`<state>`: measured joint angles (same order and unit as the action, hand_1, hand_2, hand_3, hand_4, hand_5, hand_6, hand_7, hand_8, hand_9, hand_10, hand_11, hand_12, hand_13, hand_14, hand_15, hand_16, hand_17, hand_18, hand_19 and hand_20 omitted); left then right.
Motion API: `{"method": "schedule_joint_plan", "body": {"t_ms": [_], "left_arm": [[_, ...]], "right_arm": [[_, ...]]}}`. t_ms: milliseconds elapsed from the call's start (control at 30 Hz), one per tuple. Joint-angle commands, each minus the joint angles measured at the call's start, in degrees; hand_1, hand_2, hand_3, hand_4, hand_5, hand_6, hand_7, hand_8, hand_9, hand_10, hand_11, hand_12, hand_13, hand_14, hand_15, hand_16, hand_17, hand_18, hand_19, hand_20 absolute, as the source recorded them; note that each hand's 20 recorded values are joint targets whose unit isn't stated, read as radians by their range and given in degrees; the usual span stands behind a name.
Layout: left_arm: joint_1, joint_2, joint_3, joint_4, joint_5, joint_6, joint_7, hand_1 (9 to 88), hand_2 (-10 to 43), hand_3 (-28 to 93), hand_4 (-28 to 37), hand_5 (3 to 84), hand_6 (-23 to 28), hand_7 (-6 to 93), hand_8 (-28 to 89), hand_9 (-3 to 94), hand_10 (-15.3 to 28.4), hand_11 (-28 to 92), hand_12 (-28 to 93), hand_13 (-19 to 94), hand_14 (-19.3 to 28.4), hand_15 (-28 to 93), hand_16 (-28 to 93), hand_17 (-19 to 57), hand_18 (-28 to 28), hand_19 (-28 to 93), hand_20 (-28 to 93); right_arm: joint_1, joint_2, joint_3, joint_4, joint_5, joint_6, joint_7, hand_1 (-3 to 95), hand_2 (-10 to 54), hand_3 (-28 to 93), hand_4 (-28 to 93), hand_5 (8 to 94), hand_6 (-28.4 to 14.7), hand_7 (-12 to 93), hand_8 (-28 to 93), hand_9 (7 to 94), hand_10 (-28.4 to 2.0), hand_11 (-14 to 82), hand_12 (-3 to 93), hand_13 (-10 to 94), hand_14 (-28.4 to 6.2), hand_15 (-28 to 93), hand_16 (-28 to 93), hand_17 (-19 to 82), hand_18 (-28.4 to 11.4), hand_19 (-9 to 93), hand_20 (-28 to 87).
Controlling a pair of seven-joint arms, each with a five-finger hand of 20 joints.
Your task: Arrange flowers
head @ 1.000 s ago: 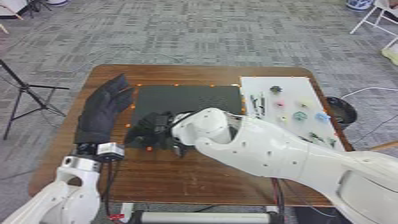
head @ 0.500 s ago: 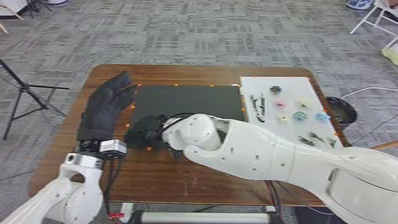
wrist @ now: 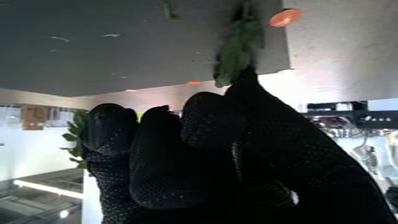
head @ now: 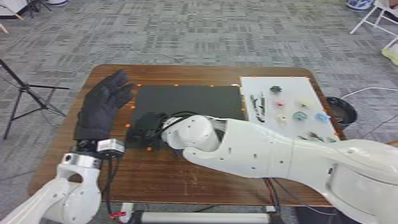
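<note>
Head view: a white bar (head: 204, 218) runs along the bottom edge of the frame, before the brown wooden counter (head: 160, 182). The left hand (head: 102, 107), left of centre, has its fingers extended and slightly spread. The right hand (head: 142, 131) lies left of centre, over the lower left corner of a black board (head: 188, 97). At right, beyond the right arm, a white sheet (head: 266, 83) carries green sprigs (head: 313, 136) lowest; above these lie a blue flower (head: 322, 118), a teal flower (head: 299, 116), a pink flower (head: 279, 103), dark twigs (head: 258, 107) and, uppermost, a dark green rosette (head: 276, 89). A black bowl (head: 342, 111) sits just beside the counter's right edge. A tripod (head: 25, 86) stands at the left of the frame, on grey carpet (head: 204, 35).

Right wrist view: the right hand (wrist: 173, 160) is curled, pinching a leafy sprig (wrist: 235, 55) at upper centre, against the board. Further leaves (wrist: 75, 137) show at the left, beside the fingers.
</note>
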<state>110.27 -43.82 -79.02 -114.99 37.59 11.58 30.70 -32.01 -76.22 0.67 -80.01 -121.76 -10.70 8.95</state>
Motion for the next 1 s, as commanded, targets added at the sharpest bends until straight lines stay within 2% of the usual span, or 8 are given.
{"method": "schedule_joint_plan", "body": {"t_ms": [33, 433, 700, 1000], "left_arm": [[0.7, -0.26, -0.14, -0.57, -0.68, 0.55, 1.15, 24.4, -3.9, 69, -27.0, 32.2, 3.5, 18.5, -8, 24.6, 11.4, 20, 19, 19, 13.5, 29, 5, -9.7, 19.4, 38, 14], [1.24, -0.4, -0.54, -0.74, -0.82, 0.98, 1.03, 24.4, -3.8, 69, -26.9, 32.1, 3.4, 18.6, -8, 24.5, 11.4, 20, 19, 19, 13.5, 29, 5, -9.7, 19.4, 38, 14], [1.44, -0.58, -0.61, -0.77, -0.83, 1.08, 1.13, 24.5, -3.7, 69, -26.9, 32.1, 3.5, 18.5, -8, 24.6, 11.4, 20, 19, 19, 13.4, 29, 5, -9.7, 19.4, 38, 14], [1.55, -0.81, -0.77, -0.77, -0.73, 1.21, 1.02, 24.5, -3.6, 68, -26.8, 32.1, 3.4, 18.6, -8, 24.5, 11.3, 20, 19, 19, 13.4, 29, 5, -9.7, 19.4, 38, 14]], "right_arm": [[1.37, 1.72, -0.75, 2.78, -1.14, -1.49, 2.12, 25.5, 26.0, 93, -9, 38.2, 4.0, 14, -13, 80.9, -10.9, 71.7, 33.1, 79, -10.4, 91, 32, 40, -24.1, 93, 50], [1.37, 3.16, -0.19, 4.96, -2.6, -3.19, 1.61, 25.5, 25.9, 93, -9, 39.3, 4.0, 14, -13, 81.0, -11.1, 71.6, 33.2, 79, -10.4, 91, 33, 40, -24.1, 93, 50], [1.86, 4.07, -1.75, 4.26, -1.81, -3.72, 3.47, 25.4, 26.1, 93, -9, 39.7, 3.9, 14, -13, 81.0, -11.1, 71.6, 33.3, 79, -10.4, 91, 33, 40, -24.0, 93, 50], [1.44, 4.32, -1.24, 4.93, -1.97, -6.81, 5.3, 25.1, 26.2, 93, -8, 40.5, 4.0, 14, -13, 81.0, -10.9, 71.5, 33.2, 79, -10.3, 91, 33, 40, -24.0, 93, 50]]}}
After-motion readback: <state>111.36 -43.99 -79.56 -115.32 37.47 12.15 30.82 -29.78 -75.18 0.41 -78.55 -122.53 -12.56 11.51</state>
